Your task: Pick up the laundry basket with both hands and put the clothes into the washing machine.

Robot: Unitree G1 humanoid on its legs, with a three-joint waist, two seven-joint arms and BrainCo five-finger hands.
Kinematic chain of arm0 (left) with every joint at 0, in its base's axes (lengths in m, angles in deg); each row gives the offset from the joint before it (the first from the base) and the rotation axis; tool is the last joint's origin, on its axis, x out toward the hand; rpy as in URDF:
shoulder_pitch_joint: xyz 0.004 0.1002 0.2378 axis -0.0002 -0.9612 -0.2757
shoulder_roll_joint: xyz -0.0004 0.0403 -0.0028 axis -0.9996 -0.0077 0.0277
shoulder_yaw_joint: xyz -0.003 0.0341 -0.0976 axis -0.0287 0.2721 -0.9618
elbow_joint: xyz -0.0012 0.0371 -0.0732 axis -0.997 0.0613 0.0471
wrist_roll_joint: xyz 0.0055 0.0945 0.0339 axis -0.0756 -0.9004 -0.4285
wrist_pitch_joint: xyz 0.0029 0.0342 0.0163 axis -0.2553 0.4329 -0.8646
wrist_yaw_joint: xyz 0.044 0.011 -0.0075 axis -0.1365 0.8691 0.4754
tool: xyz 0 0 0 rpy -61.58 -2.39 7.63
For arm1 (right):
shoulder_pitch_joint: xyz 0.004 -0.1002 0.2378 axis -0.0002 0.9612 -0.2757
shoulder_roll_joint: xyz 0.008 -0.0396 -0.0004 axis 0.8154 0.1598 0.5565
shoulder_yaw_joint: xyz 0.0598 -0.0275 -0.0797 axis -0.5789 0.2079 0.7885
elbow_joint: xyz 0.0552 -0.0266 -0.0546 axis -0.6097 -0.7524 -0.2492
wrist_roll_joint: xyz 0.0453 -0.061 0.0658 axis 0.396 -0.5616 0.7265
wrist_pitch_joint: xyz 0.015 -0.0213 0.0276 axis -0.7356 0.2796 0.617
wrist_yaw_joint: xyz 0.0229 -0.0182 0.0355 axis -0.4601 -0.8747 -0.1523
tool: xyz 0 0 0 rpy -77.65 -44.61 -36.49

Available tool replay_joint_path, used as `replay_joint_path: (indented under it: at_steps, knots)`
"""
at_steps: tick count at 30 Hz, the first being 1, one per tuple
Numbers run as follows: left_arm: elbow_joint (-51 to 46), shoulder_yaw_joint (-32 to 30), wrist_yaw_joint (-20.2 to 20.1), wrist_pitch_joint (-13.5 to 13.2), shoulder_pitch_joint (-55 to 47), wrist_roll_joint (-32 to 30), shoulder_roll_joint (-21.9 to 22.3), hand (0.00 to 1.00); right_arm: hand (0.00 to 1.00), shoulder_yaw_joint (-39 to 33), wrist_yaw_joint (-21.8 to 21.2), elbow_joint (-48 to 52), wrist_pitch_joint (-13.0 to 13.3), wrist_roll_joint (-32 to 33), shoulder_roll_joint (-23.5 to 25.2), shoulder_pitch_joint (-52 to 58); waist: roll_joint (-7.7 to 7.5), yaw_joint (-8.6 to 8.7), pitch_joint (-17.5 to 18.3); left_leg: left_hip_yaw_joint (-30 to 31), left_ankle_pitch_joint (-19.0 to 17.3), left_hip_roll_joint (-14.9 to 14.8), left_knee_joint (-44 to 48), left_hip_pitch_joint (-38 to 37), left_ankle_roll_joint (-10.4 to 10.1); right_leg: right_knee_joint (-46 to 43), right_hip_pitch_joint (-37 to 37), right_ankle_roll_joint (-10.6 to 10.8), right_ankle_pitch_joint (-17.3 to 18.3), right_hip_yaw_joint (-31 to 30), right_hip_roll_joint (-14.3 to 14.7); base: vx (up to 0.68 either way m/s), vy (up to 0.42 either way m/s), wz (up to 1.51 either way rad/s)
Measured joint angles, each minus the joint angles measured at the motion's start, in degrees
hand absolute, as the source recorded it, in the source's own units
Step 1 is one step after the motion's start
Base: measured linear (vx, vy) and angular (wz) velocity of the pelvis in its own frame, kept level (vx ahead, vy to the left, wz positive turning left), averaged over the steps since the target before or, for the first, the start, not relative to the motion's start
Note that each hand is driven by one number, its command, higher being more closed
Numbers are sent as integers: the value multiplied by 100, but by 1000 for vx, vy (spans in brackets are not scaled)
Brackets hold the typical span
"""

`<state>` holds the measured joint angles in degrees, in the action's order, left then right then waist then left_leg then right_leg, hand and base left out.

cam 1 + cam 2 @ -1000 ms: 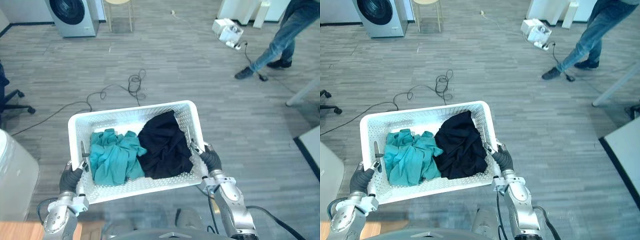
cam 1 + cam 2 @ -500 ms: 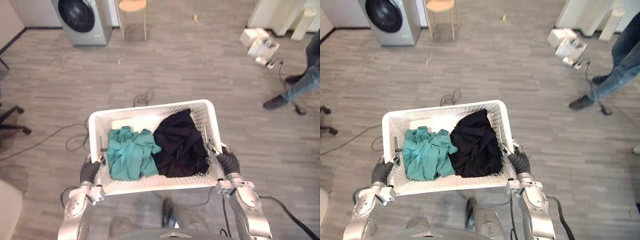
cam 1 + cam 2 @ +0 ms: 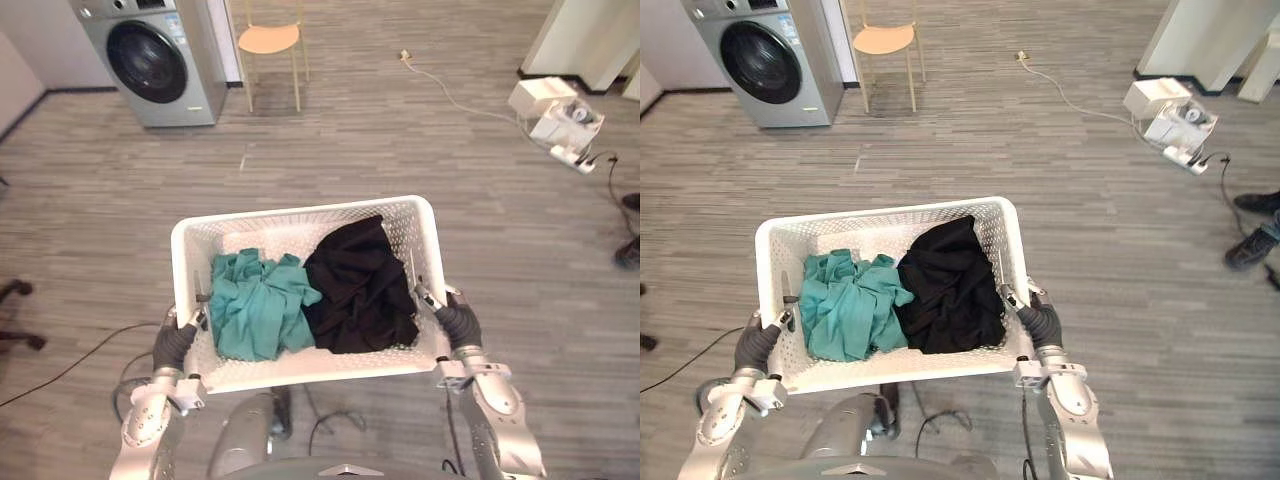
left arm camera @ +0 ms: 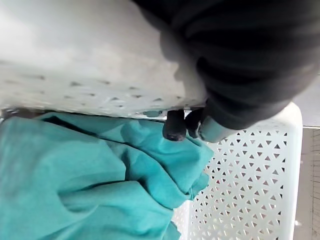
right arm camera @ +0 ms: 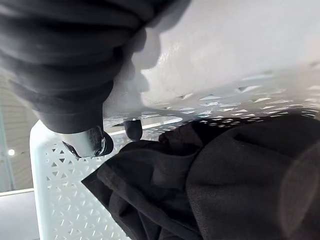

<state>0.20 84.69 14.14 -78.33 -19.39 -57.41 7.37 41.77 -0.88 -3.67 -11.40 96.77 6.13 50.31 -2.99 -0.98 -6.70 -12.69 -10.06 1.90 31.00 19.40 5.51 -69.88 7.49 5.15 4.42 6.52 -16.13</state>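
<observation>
I carry a white perforated laundry basket (image 3: 300,211) off the floor in front of me. A crumpled teal garment (image 3: 255,315) lies in its left half and a black garment (image 3: 360,290) in its right half. My left hand (image 3: 175,345) grips the basket's left rim, with fingertips (image 4: 175,127) hooked over the edge above the teal cloth (image 4: 75,180). On the right rim my right hand (image 3: 455,322) holds on, a dark fingertip (image 5: 132,129) curled inside beside the black cloth (image 5: 210,185). The grey front-loading washing machine (image 3: 150,60) stands at the far left, its round door closed.
A wooden chair (image 3: 270,45) stands right of the washer. White boxes and a power strip with a cord (image 3: 555,105) lie at the far right, near a person's shoes (image 3: 1250,245). An office chair's base (image 3: 15,315) shows at the left edge.
The camera has turned and moved, bringing the washing machine and chair further into view. The person's legs now sit at the right edge. Both hands still hold the basket the same way.
</observation>
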Motion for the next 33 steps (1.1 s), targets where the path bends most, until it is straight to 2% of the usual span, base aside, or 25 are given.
replay_joint_path:
  at_steps: [1, 2, 4, 5, 6, 7, 9, 10, 11, 12, 13, 15, 16, 17, 19, 21, 23, 24, 26, 27, 29, 30, 31, 32, 33]
  knots:
    - [59, 9, 6, 3, -11, 0, -7, 100, 100, 3, -5, -103, -4, -65, 54, -14, 126, -2, -134, 118, -217, -26, -297, -689, -62, -247, 182, -323, 356, 200, 113, 776, 88, -17]
    - [84, 45, -2, 3, -16, 0, -17, 100, 100, 2, -6, -126, 3, -59, 49, 9, 317, 49, -228, 243, -351, -144, -761, -1413, -115, -60, 372, -495, 729, 397, 405, 756, 76, -8]
    - [81, 105, -9, -40, -15, 4, -133, 100, 100, -1, -11, -72, 96, -39, 84, 123, 543, 227, -167, 463, -457, -300, -1324, -2104, -138, 865, 988, -488, 1106, 663, 840, 692, 5, 36]
    - [79, 117, -9, -64, 25, 9, -177, 100, 100, -18, -11, -36, 104, -34, 112, 129, 550, 302, -165, 510, -475, -317, -1472, -2271, -151, 1369, 1208, -483, 1126, 720, 900, 838, -67, 63]
    - [82, 119, -19, -72, 131, 11, -186, 100, 100, -77, -10, 47, 110, -16, 120, 148, 541, 376, -161, 579, -520, -337, -1740, -2559, -232, 2702, 1530, -451, 971, 754, 994, 874, -124, 69]
    - [98, 118, -52, -73, 232, 11, -190, 100, 100, -173, -10, 80, 120, -14, 171, 147, 456, 440, -153, 645, -541, -329, -2100, -2952, -268, 4785, 1685, -404, 317, 766, 1020, 752, -143, 70]
    - [128, 139, -76, -72, 236, 10, -199, 100, 100, -188, -8, 87, 122, -13, 173, 201, 341, 500, -141, 753, -645, -280, -2333, -3398, -404, 5764, 1723, -394, -57, 719, 955, 699, -192, 66]
    - [182, 162, -83, -68, 186, 7, -134, 100, 100, -186, -8, 78, 117, -10, 146, 278, 352, 560, -92, 969, -854, -362, -2194, -3686, -528, 5412, 1773, -646, -579, 587, 1008, 819, -259, 55]
    - [224, 158, -81, -63, 158, -13, -88, 100, 100, -188, -8, 63, 98, -12, 143, 293, 427, 535, -40, 995, -889, -488, -1929, -3671, -555, 5155, 1791, -686, -785, 590, 1064, 991, -356, 41]
    - [251, 152, -94, -63, 143, -51, -82, 100, 100, -173, -13, 64, 87, -10, 152, 326, 523, 472, -24, 968, -840, -748, -700, -3271, -496, 4770, 1731, -777, -813, 727, 1146, 799, -318, 20]
    - [251, 150, -107, -65, 154, -71, -48, 100, 100, -185, -16, 68, 84, 12, 107, 329, 761, 443, -118, 963, -262, -1211, 1074, -2584, -487, 4609, 1467, -939, -437, 866, 1385, 773, -310, 16]
    - [257, 138, -106, -64, 165, -85, -4, 100, 100, -181, -6, 63, 60, 47, 75, 279, 931, 298, -156, 783, 400, -1941, 3228, -1719, -410, 4653, 1061, -1141, -175, 924, 1791, 766, -268, -33]
    - [257, 143, -102, -65, 119, -84, 4, 100, 100, -164, 4, 59, 55, 50, 40, 267, 965, 125, -239, 487, 298, -2483, 4750, -1296, -161, 4926, 388, -1299, -13, 852, 2109, 906, -283, -67]
    - [253, 141, -102, -75, 112, -83, 17, 100, 100, -146, 10, 60, 62, 92, 5, 250, 909, 101, -317, 396, 165, -2558, 5191, -1070, 34, 5174, -84, -1300, 76, 783, 2165, 731, -211, -54]
    - [239, 137, -105, -124, 114, -78, 21, 100, 100, -108, 16, 67, 101, 172, -63, 240, 792, 91, -377, 165, -46, -2427, 5329, -564, 97, 5631, -681, -1170, 205, 554, 2159, 581, -125, -27]
    - [227, 134, -108, -151, 119, -78, 69, 100, 100, -120, 17, 71, 102, 194, -105, 197, 771, 54, -393, -11, -239, -2074, 4450, 1, -19, 5945, -1023, -1071, 340, 339, 2147, 641, -61, -37]
    - [225, 125, -112, -147, 94, -78, 97, 100, 100, -98, 16, 67, 81, 199, -147, 196, 795, -32, -391, -27, -421, -1407, 1788, 274, -358, 6128, -1422, -1037, 612, 148, 2049, 562, 45, -41]
    - [222, 122, -114, -146, 93, -78, 111, 100, 100, -99, 16, 67, 80, 199, -153, 195, 796, -42, -390, -32, -348, -1263, 1078, 297, -477, 6153, -1540, -1006, 709, 108, 2022, 599, 86, -31]
    - [74, 110, -103, -143, -16, -79, 236, 100, 100, -97, 16, 64, 86, 195, -288, 100, 813, -89, -377, -81, 292, -975, -1233, 385, -845, 6343, -2013, -729, 1070, -36, 1940, 617, 123, -28]
    - [-4, 111, -87, -143, -66, -79, 285, 100, 100, -101, 16, 62, 87, 189, -330, 40, 818, -114, -367, -112, 397, -953, -1481, 431, -854, 6387, -2153, -643, 1169, -98, 1922, 662, 187, -40]
    - [-86, 135, -54, -140, -126, -83, 354, 100, 100, -153, 16, 55, 101, 153, -334, 24, 742, -186, -260, -157, 624, -789, -1442, 528, -688, 5995, -2341, -155, 1486, -141, 1677, 765, 262, -44]
    - [-84, 120, -26, -140, -169, -87, 342, 100, 100, -118, 15, 35, 117, 132, -285, 46, 688, -219, -126, -102, 1017, -666, -1201, 520, -230, 4680, -1924, 201, 1733, -245, 1469, 998, 360, -44]
    - [-82, 115, -21, -138, -157, -92, 160, 100, 100, -58, 15, -15, 121, 90, -135, 69, 416, -187, -65, -216, 1026, -454, -781, 406, 33, 2888, -1283, 451, 1553, -322, 1053, 1011, 355, -27]
    - [-79, 113, -18, -135, -133, -92, 50, 100, 100, -59, 15, -67, 122, 69, -37, 84, 217, -142, -56, -249, 751, -283, -605, 316, 61, 2098, -974, 483, 1122, -324, 825, 855, 237, 26]
    - [-58, 124, -17, -51, -62, -113, -94, 100, 100, -122, 16, -254, 125, 3, 163, 93, -49, 23, -55, -145, 320, 19, -476, 32, 154, 969, -552, 418, -138, -270, 468, 684, 138, 55]
